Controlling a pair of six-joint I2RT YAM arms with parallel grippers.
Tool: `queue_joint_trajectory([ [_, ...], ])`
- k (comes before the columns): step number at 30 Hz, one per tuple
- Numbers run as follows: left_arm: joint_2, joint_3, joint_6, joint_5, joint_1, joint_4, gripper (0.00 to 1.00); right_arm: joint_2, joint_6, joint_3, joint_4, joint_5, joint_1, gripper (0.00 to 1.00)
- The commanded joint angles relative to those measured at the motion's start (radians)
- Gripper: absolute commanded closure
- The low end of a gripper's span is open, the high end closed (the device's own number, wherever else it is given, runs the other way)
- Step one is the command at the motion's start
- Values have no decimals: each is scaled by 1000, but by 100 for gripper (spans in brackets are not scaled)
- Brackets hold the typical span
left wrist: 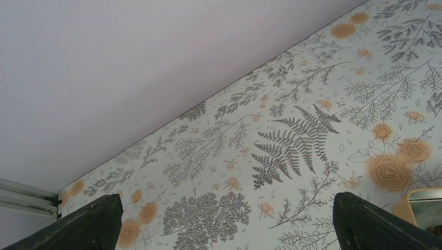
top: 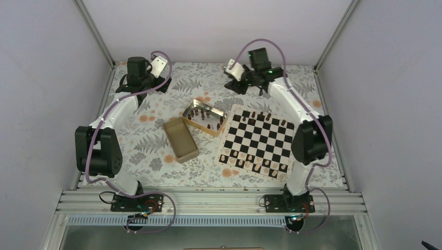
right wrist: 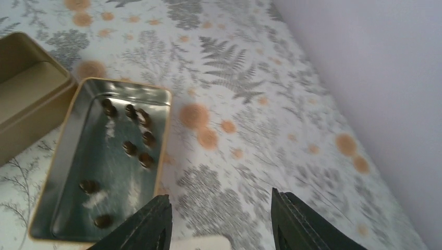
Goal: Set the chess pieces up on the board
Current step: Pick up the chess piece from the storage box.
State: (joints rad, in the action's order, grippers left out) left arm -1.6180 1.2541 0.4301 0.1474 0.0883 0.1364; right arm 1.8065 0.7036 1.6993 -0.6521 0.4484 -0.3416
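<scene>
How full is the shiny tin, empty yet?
Not empty. The shiny tin holds several dark chess pieces scattered on its floor, clear in the right wrist view.

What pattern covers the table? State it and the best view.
The table is white with grey ferns and orange flowers; best in the left wrist view.

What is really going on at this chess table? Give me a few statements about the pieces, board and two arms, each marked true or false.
1. The right gripper grips a chess piece. False: its jaws stand apart with nothing between them.
2. Dark brown wooden chess pieces lie in the rectangular golden tin box. True.
3. The square black-and-white chessboard carries no pieces. False: pale wooden pieces line its near rows.
4. The left gripper is open and empty above the flowered tabletop. True.
</scene>
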Motion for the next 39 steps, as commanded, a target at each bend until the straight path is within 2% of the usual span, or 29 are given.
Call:
queue_joint_trajectory([
  [1, 28, 2, -7, 17, 7, -14, 0, 119, -27, 63, -32, -13, -97, 50],
  [3, 26, 1, -7, 20, 7, -14, 0, 178, -13, 102, -52, -53, -147, 50],
  [8, 28, 1, -6, 16, 7, -12, 0, 319, -13, 236, -184, -183, -225, 62],
  [10, 28, -1, -4, 14, 7, -17, 0, 316, -18, 236, -216, -211, -241, 65],
  [18, 12, 1, 1, 15, 7, -16, 0, 296, -20, 181, -355, -334, -292, 65],
  [25, 21, 3, 1, 11, 7, -14, 0, 292, -21, 93, -321, -406, -293, 69],
  [39, 27, -5, 2, 8, 7, -17, 0, 343, -8, 107, -332, -423, -292, 69],
])
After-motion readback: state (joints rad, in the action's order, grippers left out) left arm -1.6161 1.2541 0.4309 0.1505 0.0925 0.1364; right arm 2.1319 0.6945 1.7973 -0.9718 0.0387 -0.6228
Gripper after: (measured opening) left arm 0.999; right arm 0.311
